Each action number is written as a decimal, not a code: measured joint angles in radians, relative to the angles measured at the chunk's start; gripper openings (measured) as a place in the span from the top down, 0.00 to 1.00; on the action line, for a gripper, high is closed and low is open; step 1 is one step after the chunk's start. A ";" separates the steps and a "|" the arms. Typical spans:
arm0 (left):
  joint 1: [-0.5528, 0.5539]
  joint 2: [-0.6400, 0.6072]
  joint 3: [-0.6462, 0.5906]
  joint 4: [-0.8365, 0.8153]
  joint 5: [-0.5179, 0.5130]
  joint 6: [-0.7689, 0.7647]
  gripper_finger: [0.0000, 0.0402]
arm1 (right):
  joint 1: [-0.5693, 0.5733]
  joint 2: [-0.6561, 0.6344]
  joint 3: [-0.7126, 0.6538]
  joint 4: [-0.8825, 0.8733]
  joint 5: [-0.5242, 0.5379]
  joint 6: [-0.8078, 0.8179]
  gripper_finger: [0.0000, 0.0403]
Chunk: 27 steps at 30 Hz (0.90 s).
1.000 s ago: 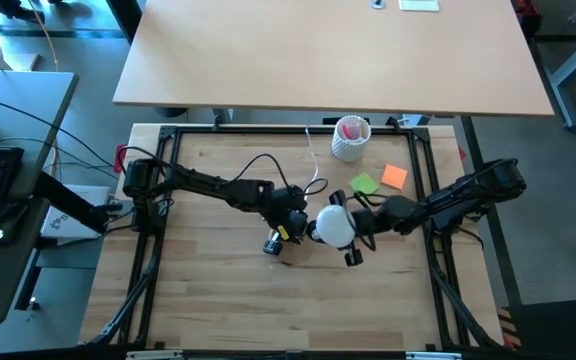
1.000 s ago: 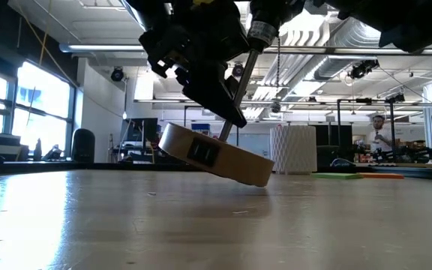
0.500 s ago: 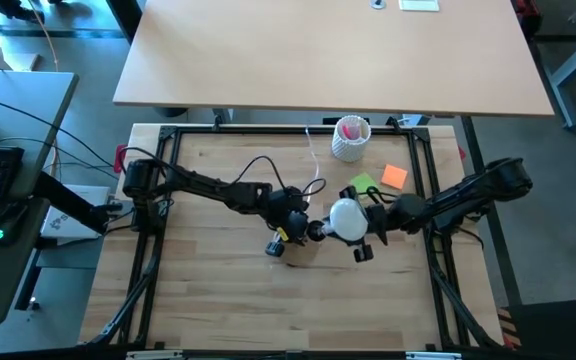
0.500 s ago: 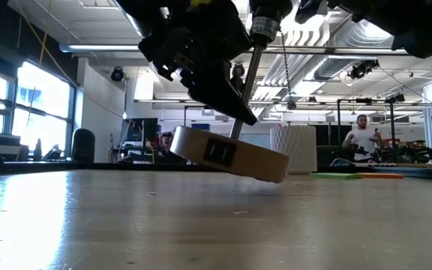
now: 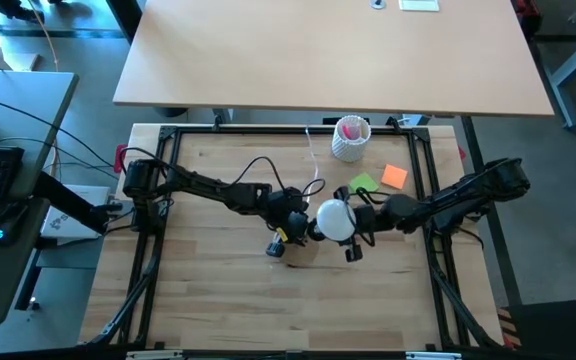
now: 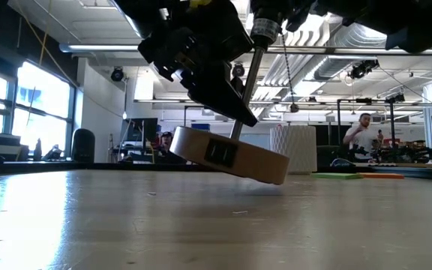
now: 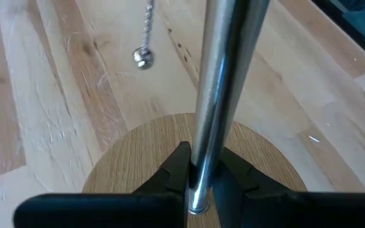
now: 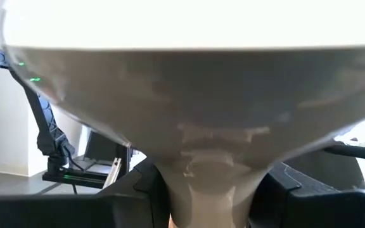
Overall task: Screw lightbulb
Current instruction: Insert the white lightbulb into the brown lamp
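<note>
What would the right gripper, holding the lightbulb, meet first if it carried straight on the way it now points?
Most likely the left gripper and the lamp's metal rod it clamps. The right gripper points across at them, with the lightbulb leading; height is hard to judge from above.

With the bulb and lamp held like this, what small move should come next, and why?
Probably a small alignment nudge: the right gripper holds the lightbulb beside the lamp's metal rod, gripped by the left gripper, and the wooden base hangs tilted off the table.
</note>
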 joint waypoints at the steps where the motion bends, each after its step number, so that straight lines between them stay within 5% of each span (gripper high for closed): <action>1: 0.000 0.000 0.000 0.001 0.000 0.000 0.92 | -0.002 0.000 0.000 -0.005 0.004 0.001 0.65; 17: -0.002 0.004 -0.003 0.039 -0.021 -0.001 0.92 | -0.013 0.045 0.005 -0.049 0.040 0.028 0.65; 27: -0.046 0.004 -0.004 0.062 -0.158 -0.026 0.93 | -0.002 0.048 0.004 -0.060 0.078 0.039 0.65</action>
